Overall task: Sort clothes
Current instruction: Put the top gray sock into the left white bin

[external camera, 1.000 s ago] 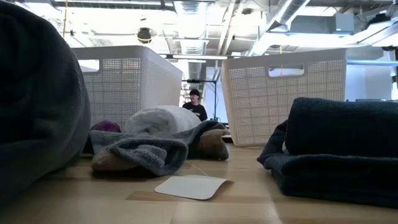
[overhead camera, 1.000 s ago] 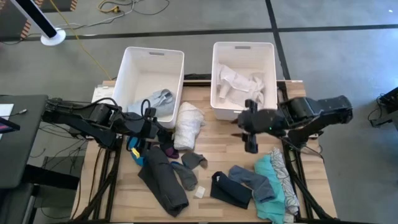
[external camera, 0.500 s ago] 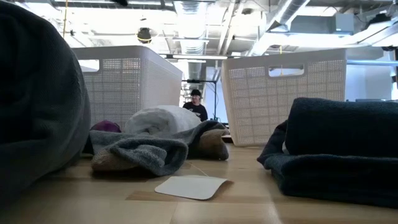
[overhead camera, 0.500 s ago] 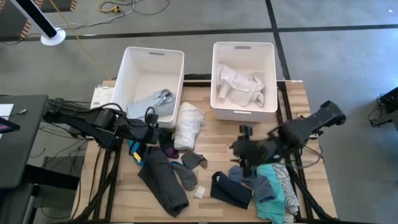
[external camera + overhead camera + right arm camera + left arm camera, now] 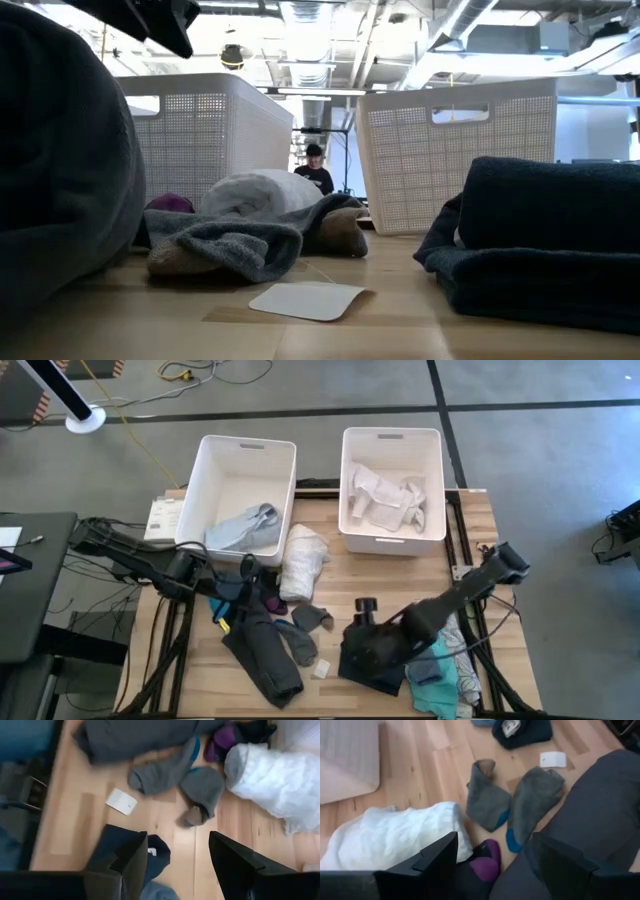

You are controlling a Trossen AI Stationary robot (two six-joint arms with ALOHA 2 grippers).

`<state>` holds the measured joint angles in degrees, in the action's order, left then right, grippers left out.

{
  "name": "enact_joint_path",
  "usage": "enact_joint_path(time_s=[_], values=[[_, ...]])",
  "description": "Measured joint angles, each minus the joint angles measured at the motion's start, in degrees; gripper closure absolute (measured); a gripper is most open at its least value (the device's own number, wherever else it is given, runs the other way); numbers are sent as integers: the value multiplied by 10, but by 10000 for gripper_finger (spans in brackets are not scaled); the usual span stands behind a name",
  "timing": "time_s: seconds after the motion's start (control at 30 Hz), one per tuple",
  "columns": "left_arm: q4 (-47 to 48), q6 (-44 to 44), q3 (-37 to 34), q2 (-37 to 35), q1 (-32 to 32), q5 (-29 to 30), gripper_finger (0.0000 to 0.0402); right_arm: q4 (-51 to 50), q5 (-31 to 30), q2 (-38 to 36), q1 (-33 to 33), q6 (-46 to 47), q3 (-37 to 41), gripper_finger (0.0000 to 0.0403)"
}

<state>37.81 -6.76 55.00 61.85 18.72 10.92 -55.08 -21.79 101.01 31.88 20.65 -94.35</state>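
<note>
right claw (image 5: 362,643) held open, empty, over navy garment (image 5: 372,665) at tabletop (image 5: 345,595) front | left claw (image 5: 243,575) held open, empty, above purple sock (image 5: 485,866) beside white bundle (image 5: 302,560) | grey socks (image 5: 305,630) laid mid-tabletop | grey garment seen in left bin (image 5: 246,465), white clothes in right bin (image 5: 392,442)

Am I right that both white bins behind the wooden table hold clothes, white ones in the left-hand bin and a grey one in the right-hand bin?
Not quite: the colours are swapped. The high view shows the grey garment in the left-hand bin and the white clothes in the right-hand bin. Both bins do hold clothes behind the wooden table.
</note>
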Motion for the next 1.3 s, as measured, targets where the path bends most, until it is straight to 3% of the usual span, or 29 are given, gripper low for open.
enact_joint_path(time_s=[0.27,0.5,0.67,0.9,1.3], values=[[-13,-7,0,0,28,1,150,-2,-40,99,-26,2,0,178],[-13,-4,0,0,43,2,150,12,-41,154,-69,5,0,178],[-13,-1,0,0,51,2,150,28,-42,166,-95,1,0,178],[-13,6,0,0,57,2,150,125,-26,169,-118,-10,33,178],[-14,6,0,0,57,2,150,144,-23,226,-126,-7,38,187]])
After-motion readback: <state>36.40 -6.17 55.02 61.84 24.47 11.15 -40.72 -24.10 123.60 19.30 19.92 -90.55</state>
